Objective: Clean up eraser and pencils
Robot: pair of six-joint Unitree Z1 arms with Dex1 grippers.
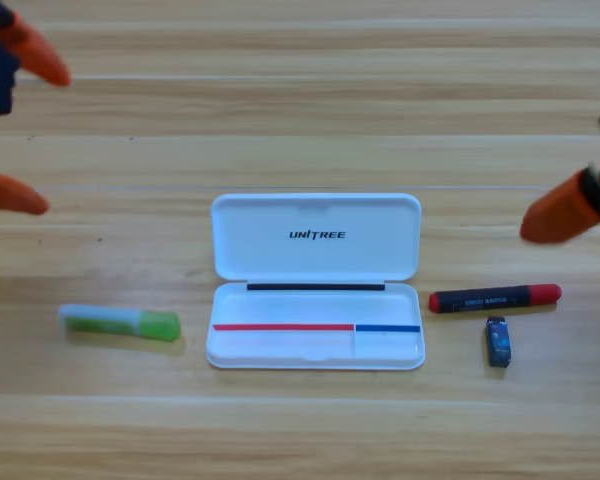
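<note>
White plastic forms the open rectangular case (316,282) lettered "UNITREE" at the middle of the pale wooden worktop (300,100), its lid laid back flat toward the top of the view and its shallow tray facing the bottom edge.

Left of the case and well apart from it lies the light green and whitish pencil (120,322), a short marker-like stick set nearly level, its whitish end pointing away from the case.

Right of the case, near its tray corner, lies the black pencil with red ends and pale lettering (495,298), also close to level. Just below its right half sits the eraser (498,341), a tiny black rectangular block with a bluish label, standing lengthwise up and down the view and apart from the stick.

At the upper left edge the left gripper (28,130) is partly cut off, its two orange fingers spread wide, one high and one lower, holding nothing.

At the right edge the right gripper (572,208) shows one orange finger above the black pencil; I cannot tell how its fingers stand.
</note>
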